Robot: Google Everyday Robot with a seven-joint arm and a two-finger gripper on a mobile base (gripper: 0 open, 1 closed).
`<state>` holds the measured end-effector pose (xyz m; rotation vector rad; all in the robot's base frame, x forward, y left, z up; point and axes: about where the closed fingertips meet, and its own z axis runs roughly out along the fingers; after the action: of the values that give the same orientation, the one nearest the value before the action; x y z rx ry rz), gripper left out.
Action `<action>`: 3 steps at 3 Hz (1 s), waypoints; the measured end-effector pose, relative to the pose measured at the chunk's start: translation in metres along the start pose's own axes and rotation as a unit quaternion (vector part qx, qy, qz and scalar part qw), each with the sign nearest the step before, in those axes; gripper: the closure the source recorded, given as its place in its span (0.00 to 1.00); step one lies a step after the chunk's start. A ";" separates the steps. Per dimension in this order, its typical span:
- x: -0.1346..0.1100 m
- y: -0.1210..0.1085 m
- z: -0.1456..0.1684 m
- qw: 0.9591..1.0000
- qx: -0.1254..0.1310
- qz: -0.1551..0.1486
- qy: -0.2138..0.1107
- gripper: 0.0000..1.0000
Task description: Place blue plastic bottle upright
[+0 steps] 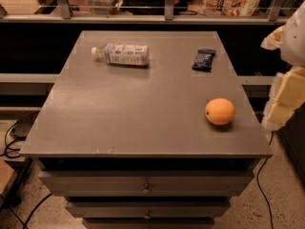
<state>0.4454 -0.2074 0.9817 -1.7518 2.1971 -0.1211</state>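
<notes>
On the far left part of the flat grey metal cabinet top (143,123), you have the blue plastic bottle (125,54), small and clear with a white screw cap and a pale blue-white label; it lies on its side, cap pointing left, base pointing right, not upright; across from it, near the far right edge, lies the small dark blue snack wrapper (204,59), well apart from the bottle; nearer to you on the right sits the round orange fruit (219,111), alone on the surface; your cream-coloured gripper (282,104) hangs off the right side of the cabinet, beyond its edge and just past the orange, touching nothing and well apart from the bottle; whether it is open or closed you cannot tell; below the top, grey drawers (145,181) with small knobs face you
</notes>
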 end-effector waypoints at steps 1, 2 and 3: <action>-0.048 -0.020 0.003 0.998 0.003 -0.055 -0.027 0.00; -0.098 -0.041 0.002 0.992 0.003 -0.106 -0.072 0.00; -0.099 -0.041 0.002 0.992 0.003 -0.106 -0.072 0.00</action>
<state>0.5028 -0.1222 1.0104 -1.9234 1.9054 -0.0477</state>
